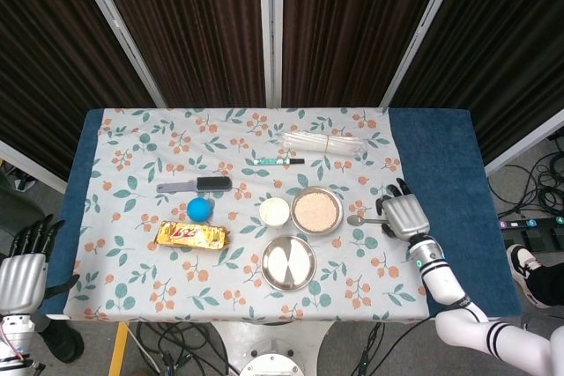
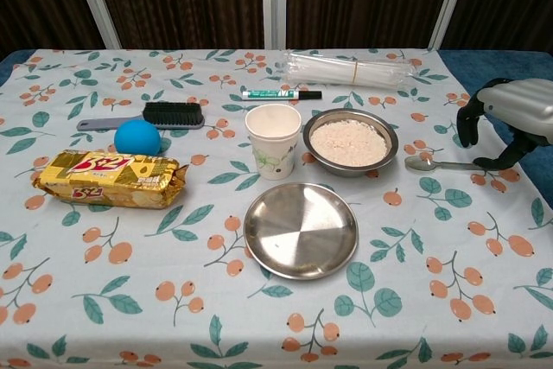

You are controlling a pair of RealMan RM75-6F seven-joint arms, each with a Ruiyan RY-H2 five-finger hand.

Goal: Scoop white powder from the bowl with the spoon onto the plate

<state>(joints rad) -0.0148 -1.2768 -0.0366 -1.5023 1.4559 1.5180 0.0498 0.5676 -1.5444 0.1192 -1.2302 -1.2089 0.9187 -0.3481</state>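
The empty plate (image 2: pixel 301 230) sat nearest, with the bowl (image 2: pixel 350 141) of white powder just behind it. Right of the bowl lay the spoon (image 2: pixel 442 164) on the table, the right hand (image 2: pixel 510 118) hovering over its handle, fingers curled but gripping nothing. The left hand (image 1: pixel 25 266) hung off the table's left edge, fingers apart and empty.

My right hand (image 2: pixel 510 123) has bare cloth around the spoon (image 2: pixel 442 164). Bowl (image 2: pixel 350 142) sits just left; cup (image 2: pixel 273 140) crowds its left side; plate (image 2: pixel 301 230) approach open.

Your head view looks steeply down from high above the near edge, taking in the whole table (image 1: pixel 441 143) from afar, your chest view sits low and close, facing forward, both share the floral cloth (image 2: pixel 104 317) and its objects.
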